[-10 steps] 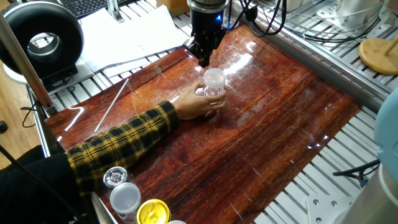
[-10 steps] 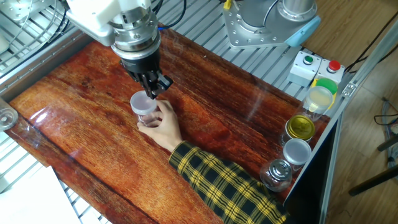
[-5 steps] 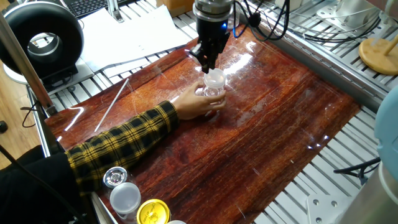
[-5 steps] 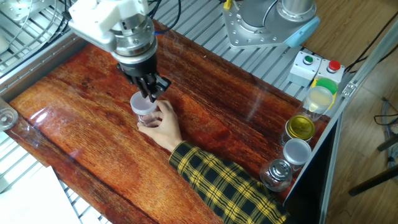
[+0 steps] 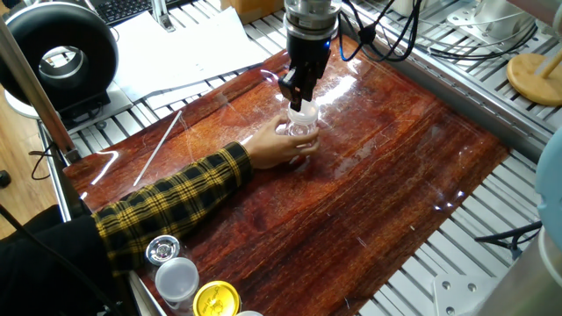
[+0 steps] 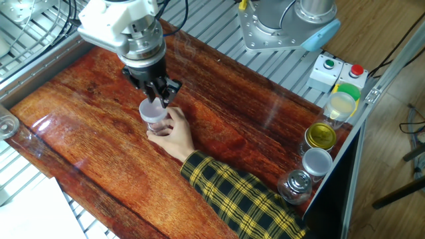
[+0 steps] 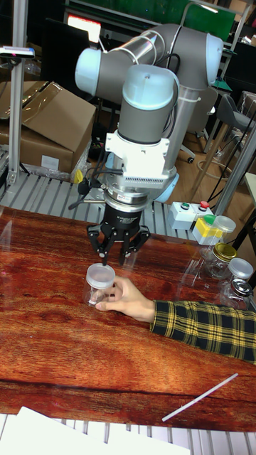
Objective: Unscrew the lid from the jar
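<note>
- One fixed view: jar (image 5: 302, 128) stands upright on the red wood worktop (image 5: 386, 167), lid (image 5: 304, 114) on top of it. A person's hand (image 5: 279, 144) in a yellow plaid sleeve (image 5: 171, 198) grips the jar's lower body from the left. Tool (image 5: 298, 98) sits directly over the lid, fingertips down at the lid's far edge; contact not resolvable here. Near corner, well away from the jar: metallic lid jar (image 5: 162, 250), frosted jar (image 5: 177, 279), yellow lid (image 5: 216, 300). A thin white rod (image 5: 157, 148) lies on the worktop left of the jar.
- The other fixed view: tool (image 6: 161, 101) just above and behind the lid (image 6: 153, 110), fingers (image 6: 174, 87) partly open, nothing between them. Jar (image 6: 157, 124) mostly covered by the hand (image 6: 174, 135).
- Tall fixed view: clearest angle. Tool (image 7: 116, 257) has jaws partly open, narrower than the lid (image 7: 100, 275), holding nothing; one fingertip hangs just above the lid's rear rim, small gap visible. Jar (image 7: 99, 292) upright on the worktop (image 7: 64, 341), hand (image 7: 127, 298) wrapped round it from the right. Button box (image 7: 207, 229) and spare jars (image 7: 228, 261) well right of the jar.
</note>
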You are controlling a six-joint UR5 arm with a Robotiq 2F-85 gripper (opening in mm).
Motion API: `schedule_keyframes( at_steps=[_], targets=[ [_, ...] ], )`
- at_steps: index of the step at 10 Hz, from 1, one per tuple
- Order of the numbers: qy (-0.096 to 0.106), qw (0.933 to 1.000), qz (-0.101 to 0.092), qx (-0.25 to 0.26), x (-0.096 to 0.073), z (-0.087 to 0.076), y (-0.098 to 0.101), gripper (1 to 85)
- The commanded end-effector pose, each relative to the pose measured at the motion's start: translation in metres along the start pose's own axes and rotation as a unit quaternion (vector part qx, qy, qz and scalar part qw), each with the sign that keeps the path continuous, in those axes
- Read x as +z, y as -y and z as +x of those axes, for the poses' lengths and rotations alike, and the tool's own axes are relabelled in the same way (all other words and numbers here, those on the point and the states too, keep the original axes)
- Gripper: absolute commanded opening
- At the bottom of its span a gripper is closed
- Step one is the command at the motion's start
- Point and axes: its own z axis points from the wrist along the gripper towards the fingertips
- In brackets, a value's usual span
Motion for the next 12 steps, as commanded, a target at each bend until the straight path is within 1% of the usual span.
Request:
schedule_keyframes(
  at_steps=[1, 2, 3, 4, 5, 6, 7, 8, 9, 10, 11, 12],
  targets=[
    [0.000, 0.9997, 0.014, -0.021, 0.001, 0.002, 0.009, 41.0],
    [-0.016, 0.9992, 0.032, -0.020, 0.000, 0.010, 0.019, 42.3],
    [-0.027, 0.9987, 0.042, -0.014, 0.000, 0.016, 0.024, 43.0],
    [-0.031, 0.9982, 0.051, -0.010, -0.001, 0.018, 0.029, 43.0],
    [-0.018, 0.9986, 0.045, -0.019, 0.007, 0.009, 0.029, 44.0],
    [-0.008, 0.9988, 0.038, -0.028, 0.014, 0.001, 0.029, 47.3],
    [-0.010, 0.9987, 0.036, -0.034, 0.013, 0.002, 0.027, 51.3],
    [-0.011, 0.9987, 0.030, -0.038, 0.012, 0.004, 0.024, 53.0],
    [-0.012, 0.9985, 0.029, -0.044, 0.012, 0.004, 0.023, 56.0],
    [-0.014, 0.9984, 0.023, -0.050, 0.011, 0.006, 0.019, 58.7],
    [-0.011, 0.9985, 0.015, -0.052, 0.012, 0.003, 0.016, 60.3],
    [-0.009, 0.9980, 0.014, -0.061, 0.015, 0.000, 0.016, 63.0]
  ],
)
